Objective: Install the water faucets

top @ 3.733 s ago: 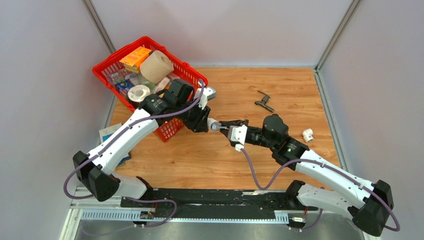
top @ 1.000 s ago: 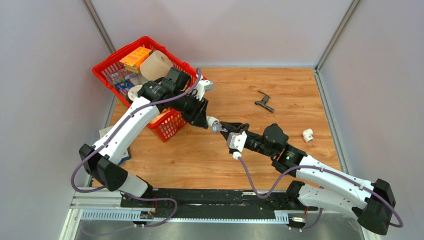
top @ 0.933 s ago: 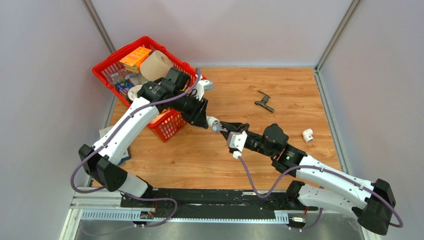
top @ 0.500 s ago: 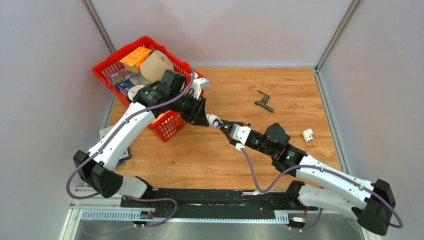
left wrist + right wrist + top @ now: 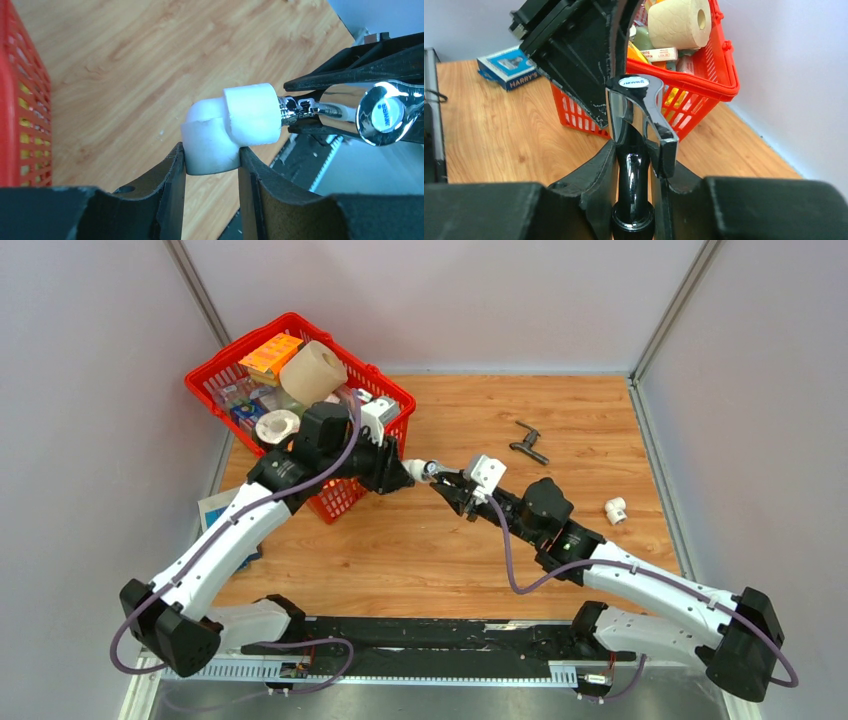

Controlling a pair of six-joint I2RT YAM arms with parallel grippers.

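Top external view: a wooden tabletop [image 5: 600, 420] fills a booth of pale grey walls [image 5: 500, 300], with metal strips running up the corners.

A red basket [image 5: 215, 375] sits at the far left corner. It holds a toilet roll [image 5: 312, 370], an orange box [image 5: 270, 352], a white tape roll [image 5: 277, 425] and smaller packets too crowded to tell apart. The left arm reaches across the basket's near right side. A blue box [image 5: 506, 67] lies on the table, by its left edge. A second white fitting [image 5: 615, 509] lies alone near the right edge.

The dark grey faucet [image 5: 528, 443] lies on the far right part of the table, well apart from both arms.

Above the table's middle, the left gripper [image 5: 211, 155] pinches a white elbow fitting [image 5: 232, 127]. The right gripper [image 5: 636, 150] is clamped on the silver faucet [image 5: 639, 100], whose threaded end meets the elbow's open socket.

The blue box reads "HARRY'S". The faucet's handle cap carries small blue lettering that I cannot read with certainty.
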